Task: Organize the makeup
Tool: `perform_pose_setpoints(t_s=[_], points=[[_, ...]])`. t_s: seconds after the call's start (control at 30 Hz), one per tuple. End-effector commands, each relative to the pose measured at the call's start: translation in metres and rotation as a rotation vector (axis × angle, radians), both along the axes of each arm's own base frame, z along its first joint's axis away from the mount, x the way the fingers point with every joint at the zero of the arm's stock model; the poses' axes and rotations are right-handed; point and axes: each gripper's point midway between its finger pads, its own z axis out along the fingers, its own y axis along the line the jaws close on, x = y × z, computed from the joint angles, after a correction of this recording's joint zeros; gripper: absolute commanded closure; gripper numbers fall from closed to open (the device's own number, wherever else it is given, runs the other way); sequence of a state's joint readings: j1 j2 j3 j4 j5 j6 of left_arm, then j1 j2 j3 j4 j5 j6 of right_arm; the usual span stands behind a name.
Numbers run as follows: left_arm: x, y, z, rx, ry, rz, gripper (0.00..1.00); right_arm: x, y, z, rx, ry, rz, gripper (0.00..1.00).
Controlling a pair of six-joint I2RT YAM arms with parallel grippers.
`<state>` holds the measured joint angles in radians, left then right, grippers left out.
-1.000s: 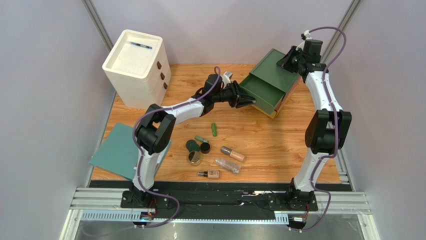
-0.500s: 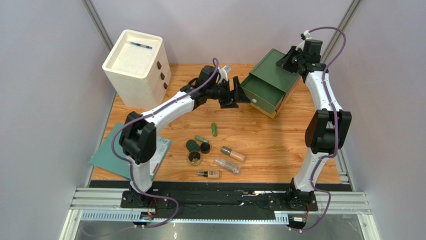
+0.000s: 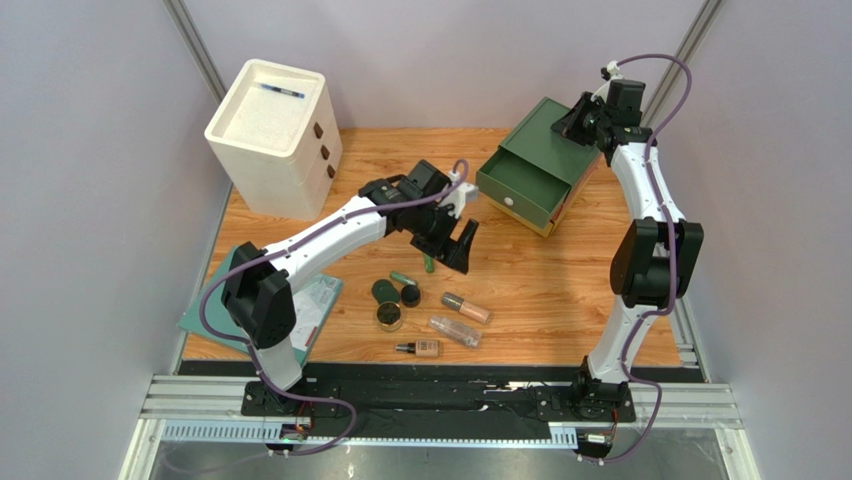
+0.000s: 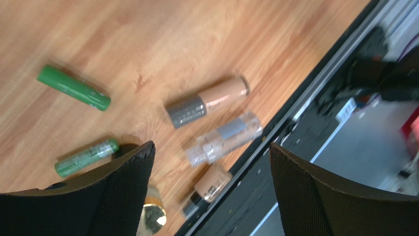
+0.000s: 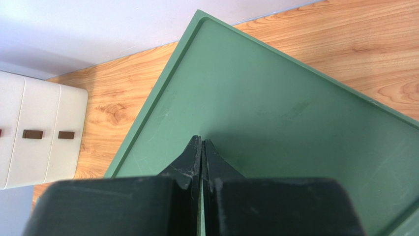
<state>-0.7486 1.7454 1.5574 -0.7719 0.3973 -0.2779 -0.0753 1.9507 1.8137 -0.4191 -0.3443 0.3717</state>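
Left gripper [image 3: 455,250] hangs over the middle of the wooden table [image 3: 560,290], jaws spread wide, nothing between them. The makeup lies loose below it, toward the near edge.

From the left wrist view:
- bright green plastic tube [image 4: 74,87], lying flat, apart from the rest
- paler green printed tube [image 4: 86,156], beside the left finger
- pinkish bottle with a grey cap [image 4: 206,102]
- clear bottle [image 4: 224,138], just beside the pinkish one
- small beige bottle with a dark cap [image 4: 206,187], closest to the near edge
- gold-rimmed round compact [image 4: 152,216], partly hidden

The top view adds a dark green round jar [image 3: 384,292] touching a black round jar [image 3: 410,295].

Right gripper [image 5: 201,145] — fingers closed together, holding nothing — sits at the flat top of the green drawer box [image 3: 545,130] at the far right corner; I cannot confirm contact. The box's drawer [image 3: 520,180] stands pulled out.
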Motion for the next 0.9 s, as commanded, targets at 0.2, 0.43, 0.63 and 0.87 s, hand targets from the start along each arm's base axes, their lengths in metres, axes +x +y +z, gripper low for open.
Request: perform_pose_setpoints(t_s=[0.2, 0.43, 0.63, 0.87], points=[[-0.057, -0.009, -0.044, 0.222, -0.094, -0.399, 0.11, -0.07, 0.008, -0.134, -0.009, 0.486, 0.036, 1.0], [-0.067, -0.032, -0.079, 0.333, -0.133, -0.463, 0.12, -0.077, 0.01, -0.141, 0.001, 0.51, 0.051, 1.0], [-0.051, -0.047, -0.09, 0.354, -0.153, -0.41, 0.12, -0.084, 0.012, -0.145, 0.003, 0.532, 0.065, 1.0], [-0.037, -0.062, -0.098, 0.37, -0.171, -0.4, 0.13, -0.084, 0.013, -0.144, 0.007, 0.532, 0.067, 1.0]])
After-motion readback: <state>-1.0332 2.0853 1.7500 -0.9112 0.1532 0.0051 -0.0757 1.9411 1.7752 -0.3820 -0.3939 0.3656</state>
